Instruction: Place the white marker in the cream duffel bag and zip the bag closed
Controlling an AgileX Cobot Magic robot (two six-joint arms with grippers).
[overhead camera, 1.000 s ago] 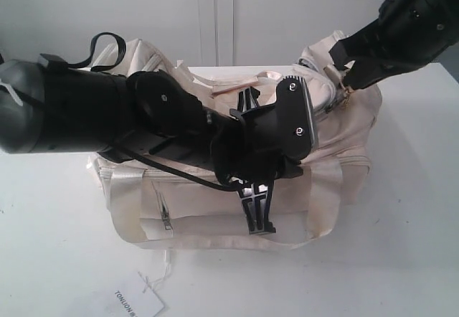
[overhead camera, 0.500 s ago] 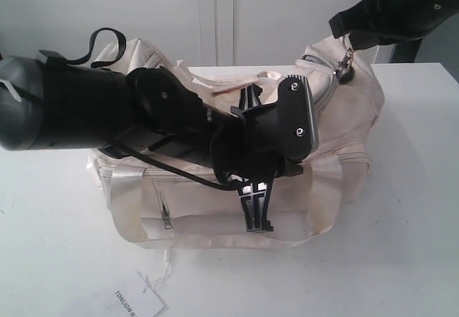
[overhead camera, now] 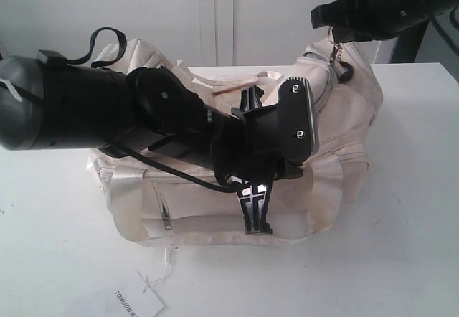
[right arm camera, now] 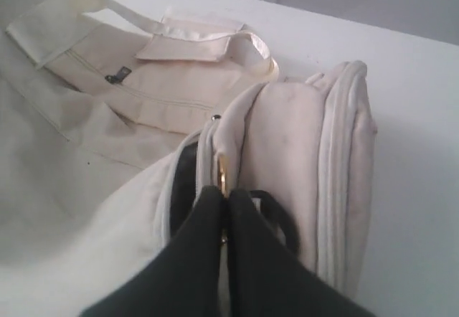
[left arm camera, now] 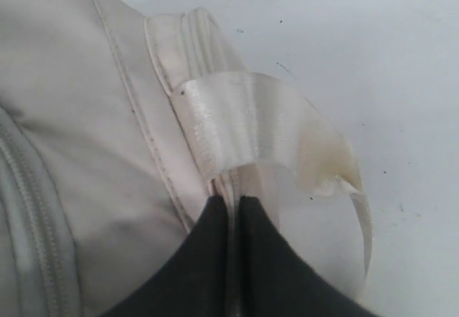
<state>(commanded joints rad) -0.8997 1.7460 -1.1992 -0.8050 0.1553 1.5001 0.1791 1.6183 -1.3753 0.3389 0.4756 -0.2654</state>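
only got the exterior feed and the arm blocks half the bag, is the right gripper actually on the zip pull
Observer: Yes. The right wrist view shows the right gripper shut on the gold zip pull at one end of the cream duffel bag.
Operator: and the left one, holding anything
Observer: The left gripper is shut on the bag's fabric edge.
Operator: marker visible anywhere
Observer: No. Neither wrist view shows the white marker.

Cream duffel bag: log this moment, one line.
left gripper: shut on bag's fabric edge | right gripper: shut on gold zip pull | white marker: not visible
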